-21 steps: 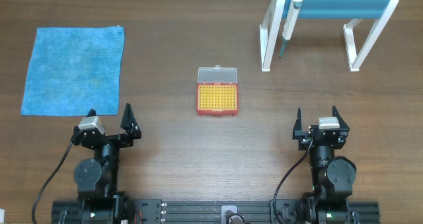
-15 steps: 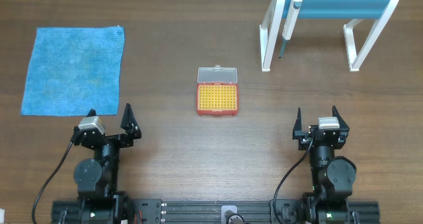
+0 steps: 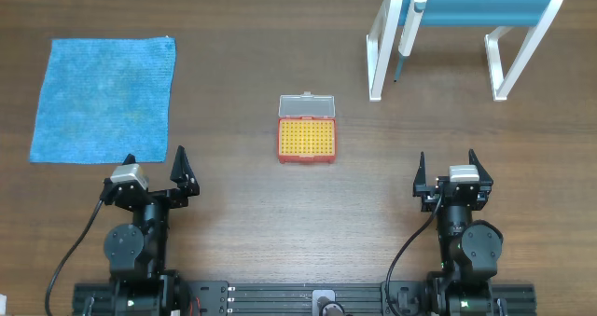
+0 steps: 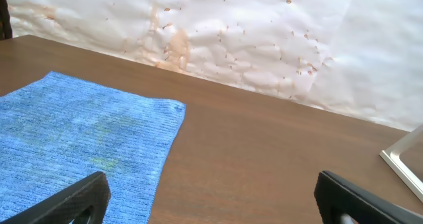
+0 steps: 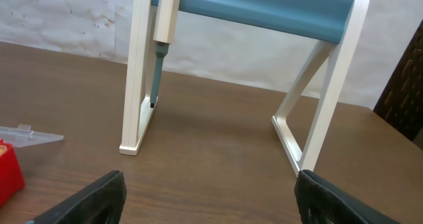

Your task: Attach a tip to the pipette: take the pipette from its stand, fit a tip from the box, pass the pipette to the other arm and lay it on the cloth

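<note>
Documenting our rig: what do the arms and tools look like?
The left arm and right arm are black, with rounded joints and pale wrist blocks. The left tool and right tool have two pointed black fingers each. Black cables loop down.

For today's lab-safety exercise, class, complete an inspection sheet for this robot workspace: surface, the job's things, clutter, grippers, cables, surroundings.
Surface: brown wooden table, no spills seen.
Job's things: white pipette with a dark shaft hangs at one end of the white stand with a blue bar; red tip box of yellow tips stands mid-table, clear lid open; blue woven cloth lies flat beyond the left arm.
Clutter: nothing seen.
Grippers: left gripper and right gripper open, empty, near their bases.
Cables: a black cable trails from each arm.
Surroundings: white crinkled sheet, stained, behind the table.
</note>
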Controlling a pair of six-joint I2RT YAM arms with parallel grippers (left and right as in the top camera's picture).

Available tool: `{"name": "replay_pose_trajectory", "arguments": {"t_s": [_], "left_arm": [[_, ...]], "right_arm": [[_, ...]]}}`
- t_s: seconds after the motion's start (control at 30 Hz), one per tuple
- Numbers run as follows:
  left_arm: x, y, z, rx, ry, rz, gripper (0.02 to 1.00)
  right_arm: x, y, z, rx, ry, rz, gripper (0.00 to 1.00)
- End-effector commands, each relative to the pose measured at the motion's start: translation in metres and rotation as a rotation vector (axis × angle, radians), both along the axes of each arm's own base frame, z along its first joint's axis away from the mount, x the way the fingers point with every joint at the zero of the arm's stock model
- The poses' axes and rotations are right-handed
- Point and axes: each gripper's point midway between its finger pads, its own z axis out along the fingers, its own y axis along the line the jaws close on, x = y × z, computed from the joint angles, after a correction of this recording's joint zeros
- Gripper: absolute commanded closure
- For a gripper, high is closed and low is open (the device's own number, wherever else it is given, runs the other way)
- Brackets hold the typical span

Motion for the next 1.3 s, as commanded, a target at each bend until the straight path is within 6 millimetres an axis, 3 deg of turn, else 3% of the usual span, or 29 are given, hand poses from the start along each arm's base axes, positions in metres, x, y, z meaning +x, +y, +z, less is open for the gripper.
{"name": "replay_pose_trajectory", "arguments": {"t_s": [0.03, 0.57, 0.6, 0.67, 0.8, 0.87, 0.97, 1.17, 1.3], "left_arm": [[-0.001, 0.002, 0.0, 0.003, 0.0, 0.011, 0.023], [-0.001, 0.002, 0.0, 0.003, 0.0, 0.01, 0.023], [-0.001, 0.002, 0.0, 0.003, 0.0, 0.01, 0.023], [-0.001, 0.002, 0.0, 0.003, 0.0, 0.01, 0.023], [-0.001, 0.002, 0.0, 0.003, 0.0, 0.01, 0.023], [-0.001, 0.002, 0.0, 0.003, 0.0, 0.01, 0.023], [-0.001, 0.002, 0.0, 0.003, 0.0, 0.01, 0.023], [-0.001, 0.002, 0.0, 0.003, 0.0, 0.01, 0.023], [-0.001, 0.002, 0.0, 0.003, 0.0, 0.01, 0.023]], "right_arm": [[0.0, -0.002, -0.001, -0.007, -0.004, -0.006, 0.174], [0.0, -0.001, -0.001, -0.007, -0.003, -0.006, 0.169], [0.0, -0.001, -0.002, -0.007, 0.002, -0.006, 0.086], [0.0, -0.001, -0.004, 0.039, 0.009, -0.005, 0.077], [0.007, 0.0, 0.02, 0.214, 0.062, -0.021, 0.08], [0.021, 0.0, 0.039, 0.214, 0.104, -0.025, 0.08], [0.069, 0.0, 0.064, 0.283, 0.098, -0.027, 0.08], [0.154, 0.019, 0.065, 0.29, 0.033, 0.032, 0.073], [0.186, 0.026, 0.063, 0.243, 0.045, 0.048, 0.066]]}}
